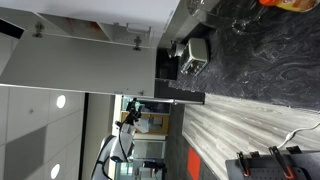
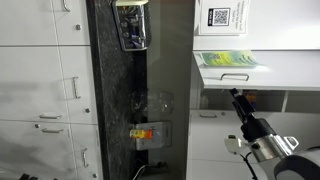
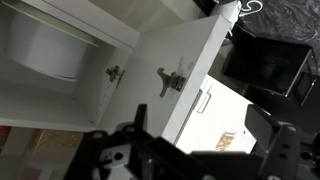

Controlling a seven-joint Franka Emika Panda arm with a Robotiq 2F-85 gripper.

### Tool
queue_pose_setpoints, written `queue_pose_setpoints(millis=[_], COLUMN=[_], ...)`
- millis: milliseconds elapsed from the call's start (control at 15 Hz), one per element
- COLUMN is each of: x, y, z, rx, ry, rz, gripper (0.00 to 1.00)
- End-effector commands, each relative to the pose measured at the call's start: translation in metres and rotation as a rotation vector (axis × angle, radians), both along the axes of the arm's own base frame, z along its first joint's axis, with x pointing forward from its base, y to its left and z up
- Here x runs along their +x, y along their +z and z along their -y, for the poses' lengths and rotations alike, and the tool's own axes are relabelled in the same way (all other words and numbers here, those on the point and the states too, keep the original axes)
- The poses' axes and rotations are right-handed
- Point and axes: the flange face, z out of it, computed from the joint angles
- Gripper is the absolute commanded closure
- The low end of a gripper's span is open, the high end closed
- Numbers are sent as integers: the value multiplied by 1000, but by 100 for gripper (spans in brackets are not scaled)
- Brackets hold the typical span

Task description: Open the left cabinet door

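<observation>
The left cabinet door [image 3: 185, 55] stands swung open in the wrist view, showing its light grey inner face and a metal hinge fitting [image 3: 170, 80]. It also shows in an exterior view [image 1: 80, 60], open, with two small hinge fittings. My gripper [image 3: 198, 112] is open and empty, its two dark fingers spread apart below the door's lower edge, not touching it. In an exterior view the arm and gripper [image 2: 240, 100] reach in from the lower right.
A white bowl [image 3: 50, 50] sits inside the opened cabinet. The dark marbled countertop [image 2: 120, 90] carries a clear container [image 2: 132, 25] and a small orange item [image 2: 148, 132]. A dark box [image 3: 265, 65] stands beside the door. The countertop also shows in an exterior view [image 1: 250, 60].
</observation>
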Motion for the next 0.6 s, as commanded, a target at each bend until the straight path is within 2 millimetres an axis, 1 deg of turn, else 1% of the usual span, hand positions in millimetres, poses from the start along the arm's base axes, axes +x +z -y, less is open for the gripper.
queue_pose_setpoints(millis=[0,333,533], x=[-9,-13,-14], y=[5,0,-8], z=[17,40,46], rx=[39,87,97], ry=[25,16,34], rz=[-20,-60,-92], gripper=[0,0,0])
